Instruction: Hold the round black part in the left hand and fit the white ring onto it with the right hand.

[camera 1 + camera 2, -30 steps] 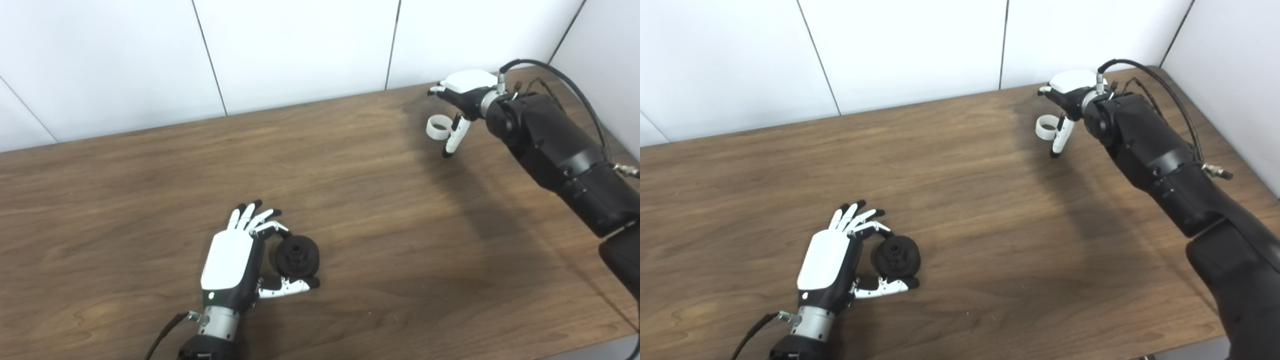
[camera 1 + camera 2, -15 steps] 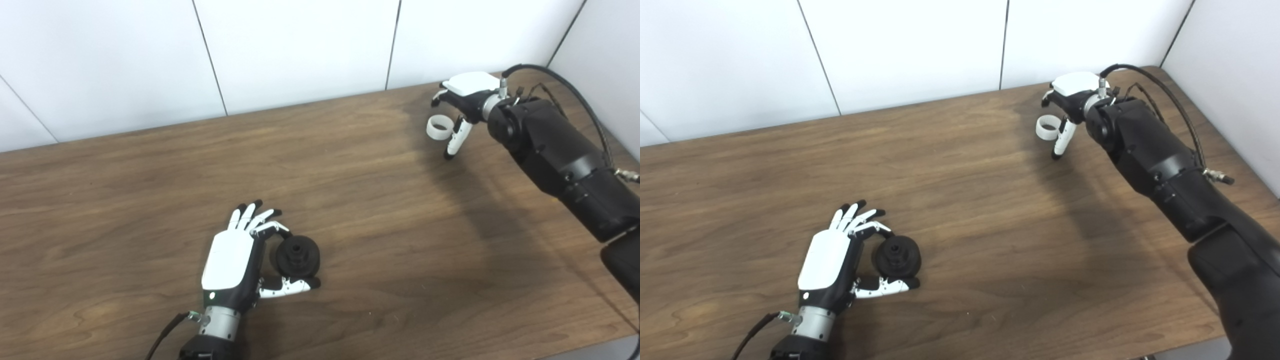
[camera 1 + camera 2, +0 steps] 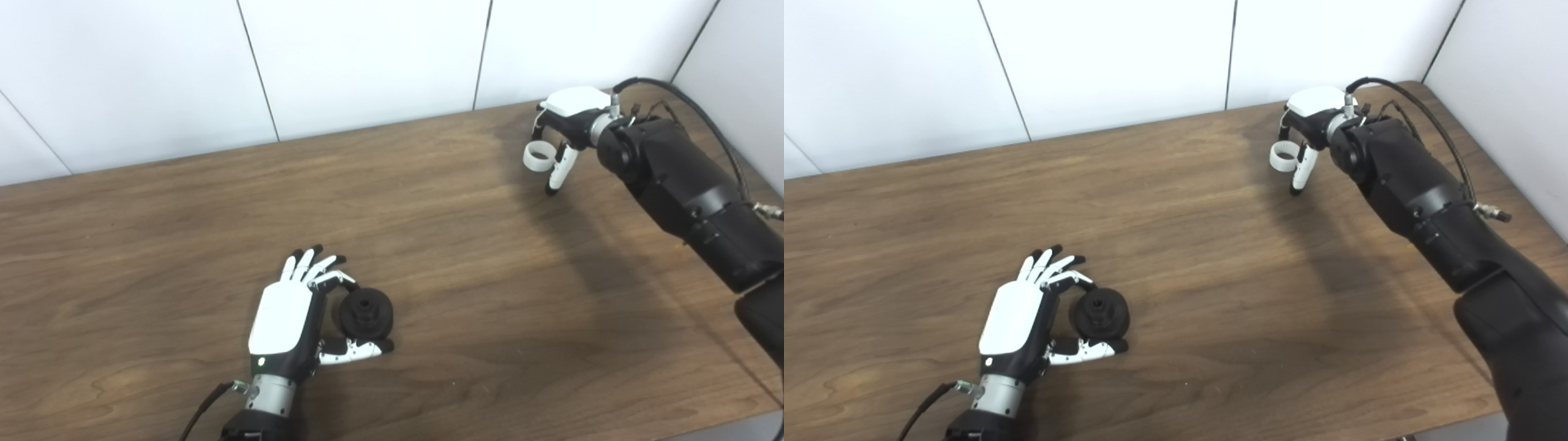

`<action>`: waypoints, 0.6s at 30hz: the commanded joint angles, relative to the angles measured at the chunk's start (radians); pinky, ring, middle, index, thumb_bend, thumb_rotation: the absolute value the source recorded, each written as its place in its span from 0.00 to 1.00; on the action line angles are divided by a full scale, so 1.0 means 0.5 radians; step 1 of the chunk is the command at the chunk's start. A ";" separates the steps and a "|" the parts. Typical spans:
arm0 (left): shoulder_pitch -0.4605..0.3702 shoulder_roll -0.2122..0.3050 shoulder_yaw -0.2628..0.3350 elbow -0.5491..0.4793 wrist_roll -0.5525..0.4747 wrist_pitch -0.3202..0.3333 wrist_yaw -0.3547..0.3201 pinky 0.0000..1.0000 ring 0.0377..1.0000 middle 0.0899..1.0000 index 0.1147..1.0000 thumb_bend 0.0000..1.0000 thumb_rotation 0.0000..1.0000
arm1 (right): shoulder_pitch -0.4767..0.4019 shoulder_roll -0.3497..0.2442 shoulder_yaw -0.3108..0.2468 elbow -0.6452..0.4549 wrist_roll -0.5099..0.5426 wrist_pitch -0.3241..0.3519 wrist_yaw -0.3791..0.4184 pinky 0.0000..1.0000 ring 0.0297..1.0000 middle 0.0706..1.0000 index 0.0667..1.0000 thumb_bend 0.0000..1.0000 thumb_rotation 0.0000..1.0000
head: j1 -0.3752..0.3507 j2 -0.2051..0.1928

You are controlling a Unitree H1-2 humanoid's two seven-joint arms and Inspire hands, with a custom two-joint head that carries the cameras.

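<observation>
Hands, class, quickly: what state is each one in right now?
Left hand: fingers closed around the black part, which sits on the table.
Right hand: fingers closing on the white ring; a firm hold cannot be told.

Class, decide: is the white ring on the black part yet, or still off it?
Off. The white ring sits by the right hand, far across the table from the black part.

Round black part [image 3: 365, 313] with a raised hub lies near left on the table [image 3: 465, 269]; white ring [image 3: 537, 156] sits far right.
</observation>
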 commanded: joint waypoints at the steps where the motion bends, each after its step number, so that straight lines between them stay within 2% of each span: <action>1: 0.094 -0.012 -0.047 0.138 0.012 0.018 0.010 1.00 0.96 0.83 0.42 0.52 0.06 | -0.088 -0.053 -0.030 -0.006 -0.007 -0.027 -0.052 0.98 1.00 0.96 0.65 0.90 0.21 | -0.001 0.000; 18: 0.092 -0.014 -0.063 0.152 0.023 0.006 0.027 1.00 0.95 0.82 0.42 0.52 0.05 | -0.086 -0.048 -0.024 0.015 0.016 -0.066 -0.087 0.98 1.00 0.92 0.64 0.89 0.18 | 0.009 0.011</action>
